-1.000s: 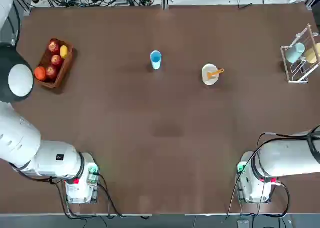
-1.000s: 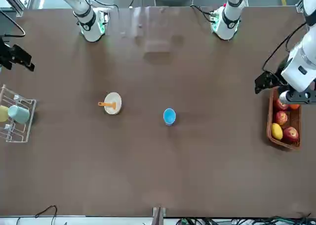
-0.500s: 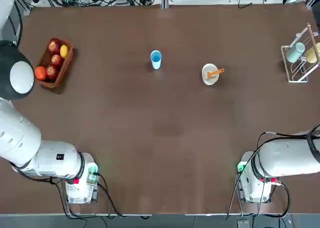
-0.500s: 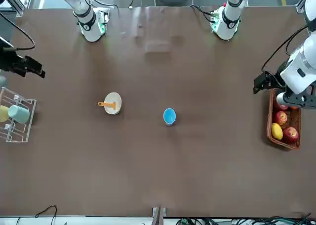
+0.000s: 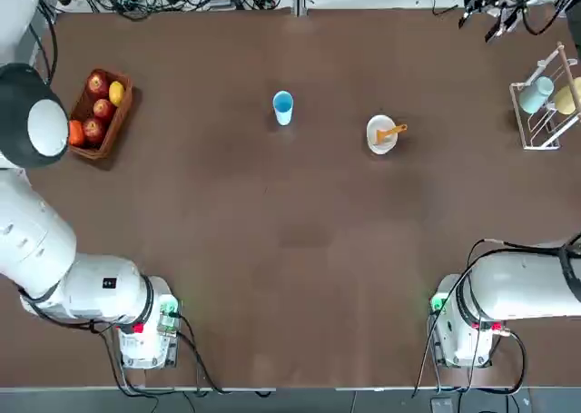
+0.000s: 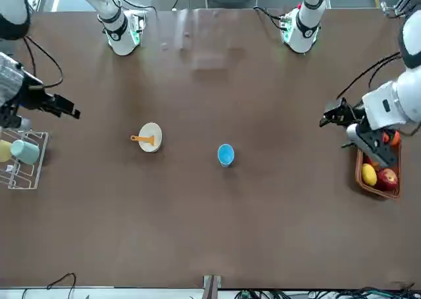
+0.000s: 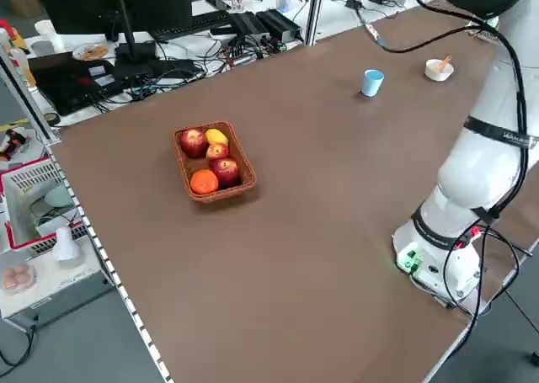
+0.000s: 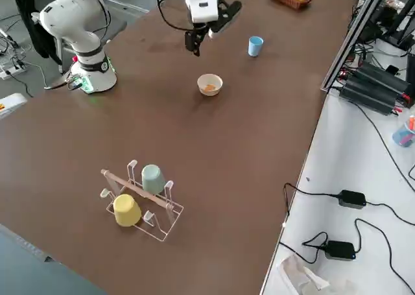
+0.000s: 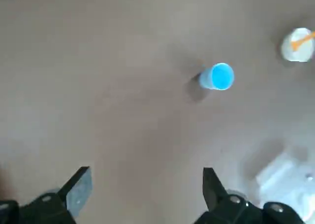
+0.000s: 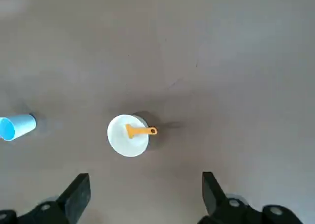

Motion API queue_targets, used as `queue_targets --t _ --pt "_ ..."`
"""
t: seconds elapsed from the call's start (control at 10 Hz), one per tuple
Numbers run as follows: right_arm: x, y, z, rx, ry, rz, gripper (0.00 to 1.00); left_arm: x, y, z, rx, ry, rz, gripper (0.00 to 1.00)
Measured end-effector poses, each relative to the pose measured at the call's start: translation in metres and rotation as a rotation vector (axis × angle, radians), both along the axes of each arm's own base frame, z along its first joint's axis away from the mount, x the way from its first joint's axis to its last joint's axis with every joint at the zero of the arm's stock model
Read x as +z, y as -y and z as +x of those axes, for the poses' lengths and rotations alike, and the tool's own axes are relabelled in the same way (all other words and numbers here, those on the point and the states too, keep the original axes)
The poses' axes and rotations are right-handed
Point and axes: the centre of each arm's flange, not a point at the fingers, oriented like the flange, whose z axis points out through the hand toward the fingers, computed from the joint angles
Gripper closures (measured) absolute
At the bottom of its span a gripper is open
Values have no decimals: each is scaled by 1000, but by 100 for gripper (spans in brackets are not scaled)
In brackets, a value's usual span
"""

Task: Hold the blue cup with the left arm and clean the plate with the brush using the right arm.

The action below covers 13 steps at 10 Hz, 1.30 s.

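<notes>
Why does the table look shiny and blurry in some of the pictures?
Left wrist view: table soft, pale glare at one corner; right wrist view: dark shadow beside the dish; front view: pale shiny patches near the arms' bases.

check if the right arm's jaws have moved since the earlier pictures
Yes. In the front view the right jaws have come inward over the table, farther right past the fixed rack.
</notes>
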Motion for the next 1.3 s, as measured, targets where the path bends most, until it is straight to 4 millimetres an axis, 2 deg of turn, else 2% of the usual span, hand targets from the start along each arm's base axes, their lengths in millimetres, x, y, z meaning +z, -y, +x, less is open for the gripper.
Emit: queue_targets --t 0.2,0.3,0.5,0.7,0.8,1.1,1.3 --pt "-36 -4 -10 -25 16 89 0 -40 -18 18 -92 4 -158 0" --pt "-58 -4 -16 -23 29 137 0 -55 -21 24 -140 18 -225 0" --pt "-107 11 -33 -4 84 234 0 -81 -13 30 -308 98 -359 0" --pt "-144 25 -54 -8 135 322 0 -123 -7 39 -468 208 -495 0" --pt "-157 31 -61 -10 164 356 0 -151 -5 44 -518 246 -554 0" --pt "-205 34 -70 -28 209 405 0 -257 4 50 -617 355 -757 0" --pt "-239 27 -70 -14 235 440 0 -297 20 50 -706 469 -809 2"
